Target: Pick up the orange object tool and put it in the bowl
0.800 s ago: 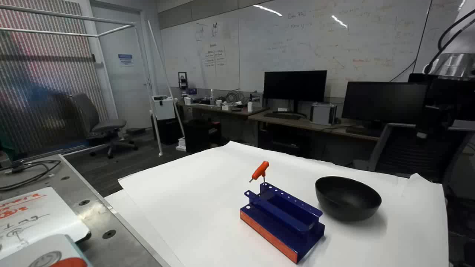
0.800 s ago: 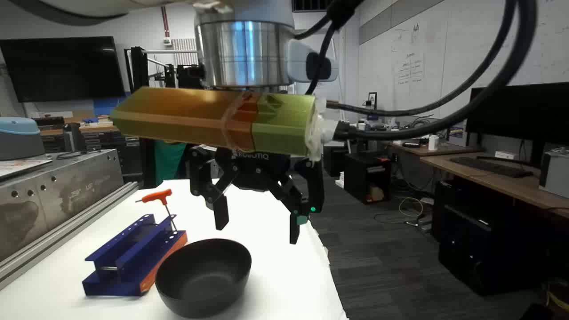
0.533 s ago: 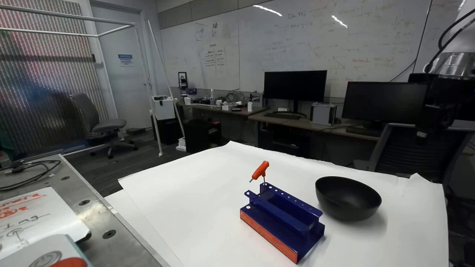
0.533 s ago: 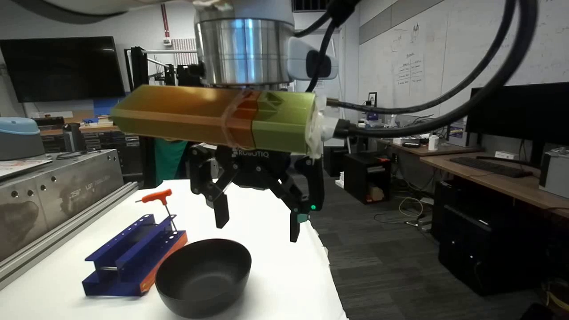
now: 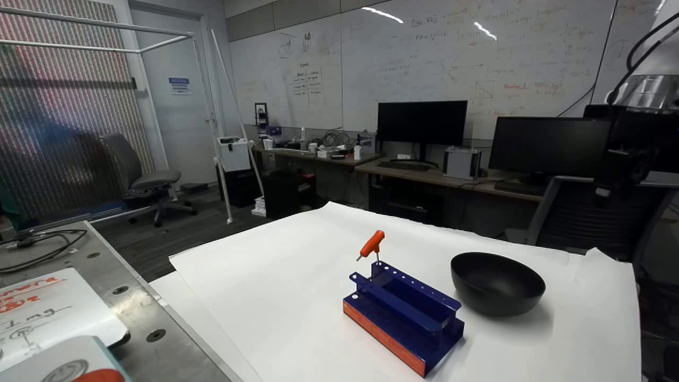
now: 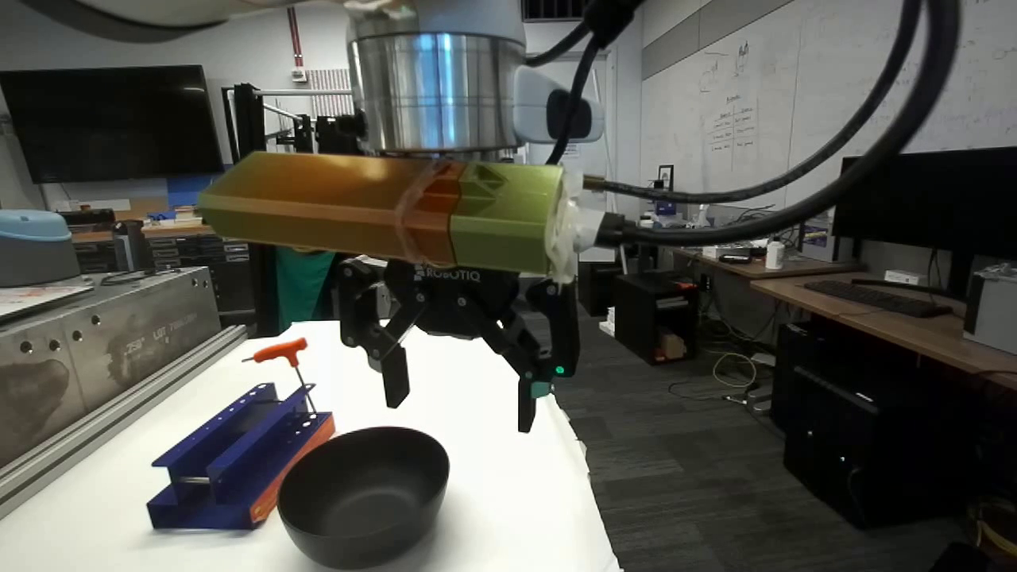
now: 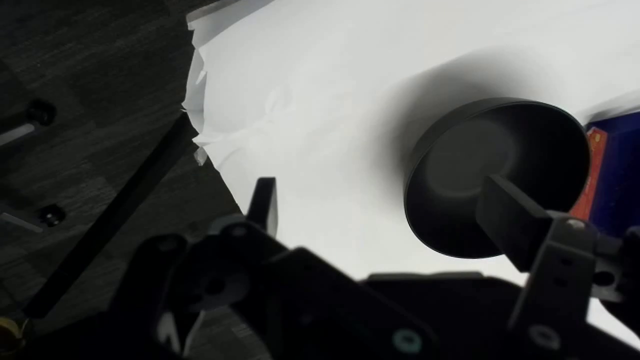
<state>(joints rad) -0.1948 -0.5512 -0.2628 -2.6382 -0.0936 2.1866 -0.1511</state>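
Orange tool (image 5: 373, 243) in blue rack (image 5: 398, 303) on white sheet (image 5: 276, 286) (whiteboard (image 5: 414, 63) beyond), fingers (image 6: 395, 379) wide apart, empty

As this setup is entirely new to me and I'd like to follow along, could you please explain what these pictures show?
You are looking at a robot arm ending in a black, two-fingered claw. The exterior views are taken from two places outside the robot. The wrist view is taken at the end of the arm and looks down, so the fingers come in from the bottom. On the white-covered surface sits a black bowl beside a blue rack. An orange tool stands at one end of the rack. The claw hangs open, holding nothing; the tool is not yet in the bowl.
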